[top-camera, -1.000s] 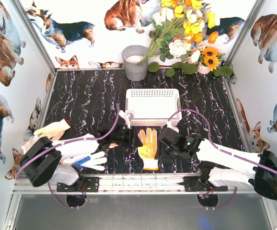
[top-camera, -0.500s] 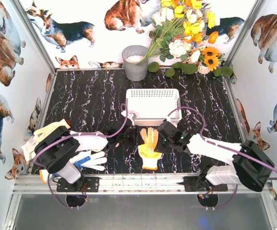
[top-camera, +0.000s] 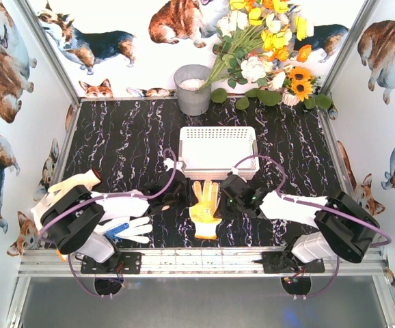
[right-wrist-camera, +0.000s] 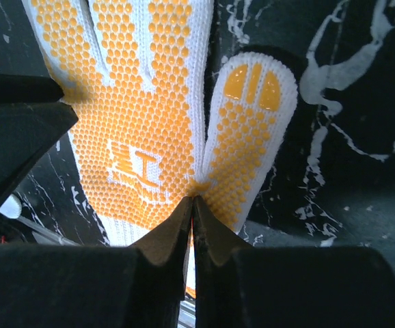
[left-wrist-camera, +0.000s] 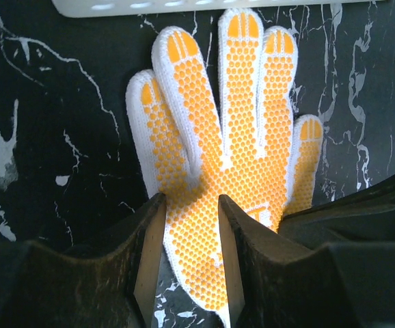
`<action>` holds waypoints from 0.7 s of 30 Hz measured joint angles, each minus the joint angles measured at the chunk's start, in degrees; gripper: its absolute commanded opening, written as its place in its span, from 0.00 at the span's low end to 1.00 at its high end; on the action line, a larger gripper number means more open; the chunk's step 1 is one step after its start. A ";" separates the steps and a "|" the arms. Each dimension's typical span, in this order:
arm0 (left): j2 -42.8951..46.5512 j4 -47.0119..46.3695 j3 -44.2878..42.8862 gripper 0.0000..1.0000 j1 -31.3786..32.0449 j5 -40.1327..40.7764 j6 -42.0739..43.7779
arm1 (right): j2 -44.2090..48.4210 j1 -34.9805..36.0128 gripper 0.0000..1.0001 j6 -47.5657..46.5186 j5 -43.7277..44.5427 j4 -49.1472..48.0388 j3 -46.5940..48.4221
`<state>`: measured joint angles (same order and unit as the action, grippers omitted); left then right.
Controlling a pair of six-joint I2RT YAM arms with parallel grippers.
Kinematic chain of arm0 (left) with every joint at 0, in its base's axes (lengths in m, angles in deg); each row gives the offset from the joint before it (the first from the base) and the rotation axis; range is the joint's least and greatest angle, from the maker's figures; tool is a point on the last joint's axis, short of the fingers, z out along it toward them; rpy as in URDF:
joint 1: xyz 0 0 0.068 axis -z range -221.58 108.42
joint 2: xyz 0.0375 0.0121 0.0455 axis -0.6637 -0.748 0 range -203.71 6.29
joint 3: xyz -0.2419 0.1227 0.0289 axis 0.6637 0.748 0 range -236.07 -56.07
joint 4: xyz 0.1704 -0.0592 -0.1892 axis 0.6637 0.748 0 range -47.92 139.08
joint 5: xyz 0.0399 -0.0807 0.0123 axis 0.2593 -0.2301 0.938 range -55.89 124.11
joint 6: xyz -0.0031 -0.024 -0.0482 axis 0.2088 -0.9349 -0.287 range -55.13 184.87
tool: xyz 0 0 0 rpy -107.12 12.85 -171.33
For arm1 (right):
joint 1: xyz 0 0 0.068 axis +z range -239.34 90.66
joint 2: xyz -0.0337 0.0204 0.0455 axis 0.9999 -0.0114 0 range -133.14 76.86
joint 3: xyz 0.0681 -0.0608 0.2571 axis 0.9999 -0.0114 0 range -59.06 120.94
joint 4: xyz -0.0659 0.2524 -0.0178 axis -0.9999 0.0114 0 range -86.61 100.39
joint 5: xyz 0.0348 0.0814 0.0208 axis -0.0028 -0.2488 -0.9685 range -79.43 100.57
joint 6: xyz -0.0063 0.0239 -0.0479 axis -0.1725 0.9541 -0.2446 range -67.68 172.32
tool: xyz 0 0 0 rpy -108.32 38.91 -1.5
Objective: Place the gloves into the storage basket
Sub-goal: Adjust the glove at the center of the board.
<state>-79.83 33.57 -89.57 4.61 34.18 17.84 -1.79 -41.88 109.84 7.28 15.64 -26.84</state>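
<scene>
Looking at the top camera you only get the big layout: one yellow-dotted glove lying palm up in the middle of the table, with the left gripper right at its 9 o'clock edge and the right gripper at its 3 o'clock edge, but both are just dark blobs from up there. The wrist cams fill that in. On the left wrist view the left gripper has its fingers spread, the heel of the yellow-dotted glove sits between them, and the glove's fingers point to 12 o'clock at a white strip of the storage basket. On the right wrist view the right gripper has its fingers pressed together, tips right at the crook where the thumb meets the palm of the glove. Can't tell if any knit is actually caught in there. The table is black marble-look with white and purplish veins, and the walls are white with corgi pictures all over. The storage basket sits at 12 o'clock from the glove, just beyond its fingertips. A grey bucket stands at 11 o'clock from the basket, and a bunch of flowers at 1 o'clock. Out at 8 to 9 o'clock from the glove, near the left arm, lie a blue-dotted glove and a plain white glove. None of the gloves is in the basket.
</scene>
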 measured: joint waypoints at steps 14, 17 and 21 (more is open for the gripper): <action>5.03 9.09 -1.14 0.64 4.44 5.18 -1.51 | 2.23 0.00 0.13 1.66 -2.91 -2.08 -2.82; 9.60 15.56 -3.30 0.73 5.20 7.76 -0.44 | 4.98 0.00 0.25 0.87 -2.89 0.61 -3.10; 17.31 24.63 -8.59 0.81 5.07 13.18 1.62 | 11.93 0.00 0.40 -1.27 -2.19 5.49 -2.25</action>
<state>-62.52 58.20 -98.16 9.68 47.36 19.46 10.14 -41.88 108.57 5.09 21.13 -29.09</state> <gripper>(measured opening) 0.762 0.322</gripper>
